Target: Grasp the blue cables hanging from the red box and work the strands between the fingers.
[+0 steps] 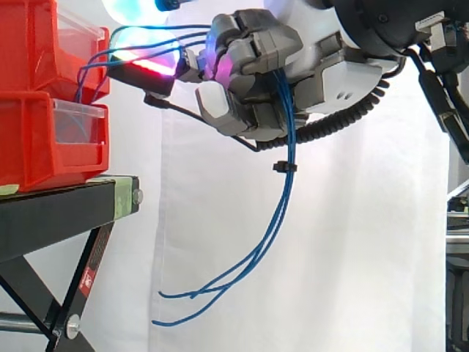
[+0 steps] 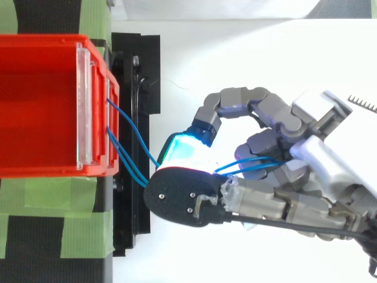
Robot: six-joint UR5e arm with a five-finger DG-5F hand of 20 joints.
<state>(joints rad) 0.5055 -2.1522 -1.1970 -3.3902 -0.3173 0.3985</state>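
Note:
Thin blue cables (image 1: 282, 213) run out of the lower red bin (image 1: 44, 44), pass through my hand (image 1: 253, 81) and hang down in loose strands toward the lower left. My hand sits to the right of the bins, fingers curled round the strands, with glowing pads (image 1: 150, 66) pointing at the bin. From above, the blue cables (image 2: 126, 150) leave the red bin (image 2: 41, 106) front and pass under the cyan-lit pad (image 2: 182, 154) into the palm of the hand (image 2: 277, 183).
A second red bin (image 1: 51, 139) sits above the first, which is on a black stand (image 1: 66, 213) with green tape (image 2: 59, 218) on its top. A white curtain hangs behind. Open space lies below the hand.

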